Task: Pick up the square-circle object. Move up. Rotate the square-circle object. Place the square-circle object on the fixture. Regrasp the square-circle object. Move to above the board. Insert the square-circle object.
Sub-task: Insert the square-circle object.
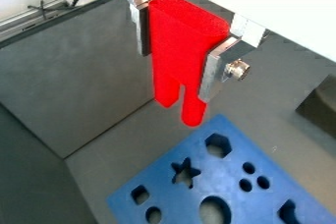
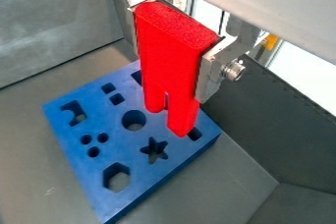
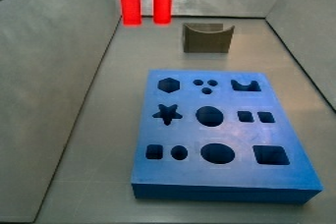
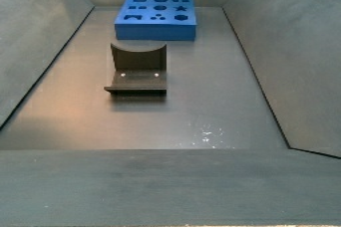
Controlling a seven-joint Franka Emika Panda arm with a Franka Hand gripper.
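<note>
My gripper (image 1: 183, 46) hangs above the blue board (image 2: 98, 140), its silver fingers (image 1: 219, 66) clamped on the red square-circle object (image 2: 171, 66), prongs pointing down. Nothing lies between prongs and board. A side view shows only the prongs, with the fixture (image 3: 206, 36) standing beyond the board (image 3: 217, 135).

The gripper (image 2: 184, 46) hangs above the floor with the square-circle object (image 2: 171, 71) between its fingers (image 2: 217, 69), prongs pointing down. In both wrist views the board (image 2: 125, 135) lies flat on the floor below the prongs. In a side view the fixture (image 3: 206, 36) stands behind the board (image 3: 217, 135), apart from it.
</note>
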